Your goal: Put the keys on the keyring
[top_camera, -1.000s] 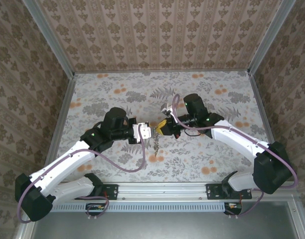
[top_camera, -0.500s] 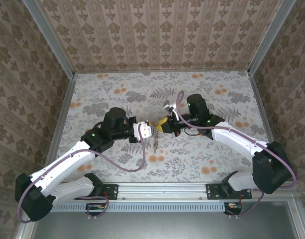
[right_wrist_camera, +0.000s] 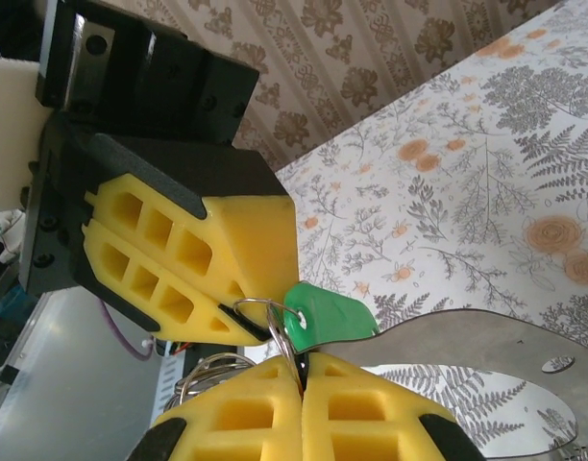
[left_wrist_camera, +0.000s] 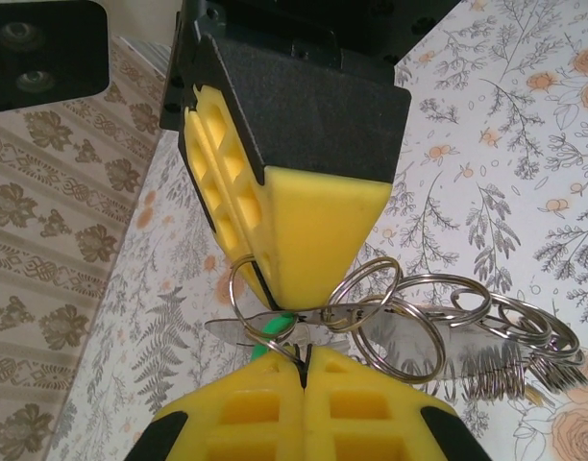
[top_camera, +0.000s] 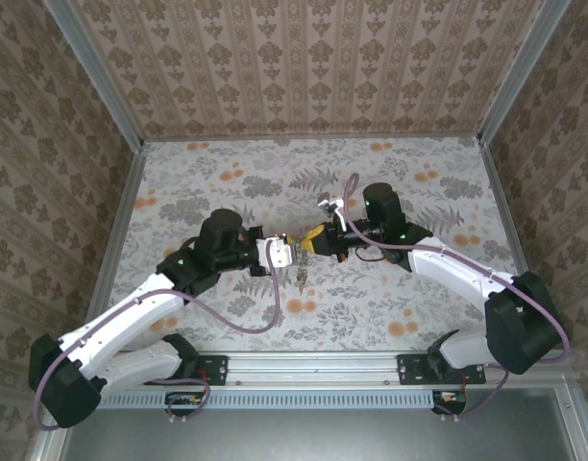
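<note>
The keyring (left_wrist_camera: 233, 288) is a thin silvery wire loop held in the air between the two pincers, above the floral surface (top_camera: 419, 307). Stretches of the loop vanish into the yellow pads (left_wrist_camera: 313, 230), so its full outline cannot be traced.

On the keyring sits the green key (right_wrist_camera: 325, 317). Its rounded green head with a small hole is plain in the right wrist view, where the blade is hidden. In the left wrist view a thin grey blade pokes out beside the keyring.

Just right of the keyring in the right wrist view lies a broad flat silver piece (right_wrist_camera: 467, 370) with a hole, too blurred to name and cut off by the frame's lower edge.

A bunch of further rings (left_wrist_camera: 486, 327) trails from the keyring, so overlapped that they cannot be counted. From above they are only a small dark tangle under the keyring.

The left pincer (left_wrist_camera: 304, 370) has its pads pressed together, nipping the keyring at their tips. The right pincer (left_wrist_camera: 267, 279) is closed the same way on the opposite side of the keyring, the wire entering its seam. The two sets of tips face each other across the keyring, almost touching.
</note>
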